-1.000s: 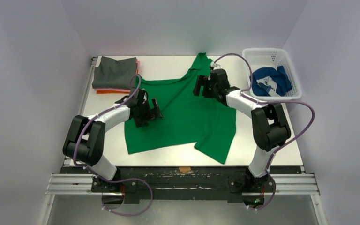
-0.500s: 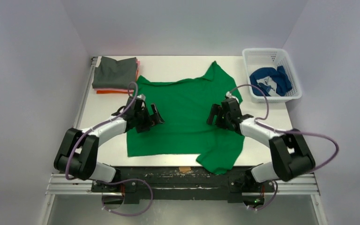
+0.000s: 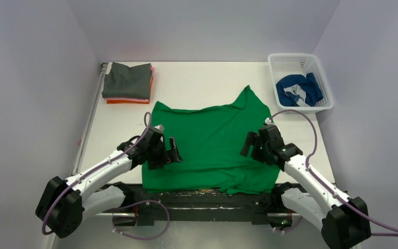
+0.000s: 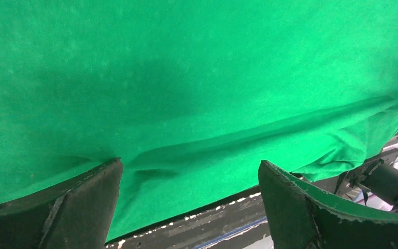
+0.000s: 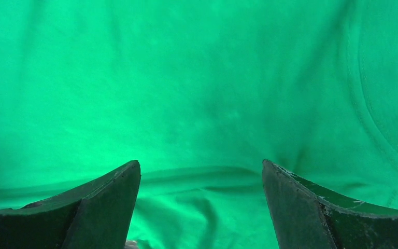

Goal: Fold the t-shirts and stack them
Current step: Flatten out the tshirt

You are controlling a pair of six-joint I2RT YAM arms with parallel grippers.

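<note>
White tabletop (image 3: pixel 202 78) between pale walls carries a bright green t-shirt (image 3: pixel 210 140) of soft cloth, spread mostly flat under and between both sets of jaws. The left gripper (image 3: pixel 167 155) stands over the shirt's left part with its black fingers spread wide and nothing pinched. In the left wrist view (image 4: pixel 189 171) green fabric fills everything ahead of the jaws; a long crease runs across just beyond the fingertips and a small pucker sits by the left-hand finger, though whether that pad presses the cloth is not clear. Behind the jaws the hem meets a black rail (image 4: pixel 202 215), and the finger bases are cut off by the picture's edge. The right gripper (image 3: pixel 253 149) hangs over the shirt's right part, jaws likewise wide apart and empty; its wrist view (image 5: pixel 201 168) shows a curved stitched hem to the right of the jaws, collar or sleeve I cannot tell. Far beyond the left jaws lies a stack of folded t-shirts (image 3: pixel 128 82), dark grey on top, with only thin pink and orange edges showing. Far beyond the right jaws a white plastic lattice basket (image 3: pixel 296 56) holds a crumpled blue t-shirt (image 3: pixel 290 83), its shape hard to make out.
</note>
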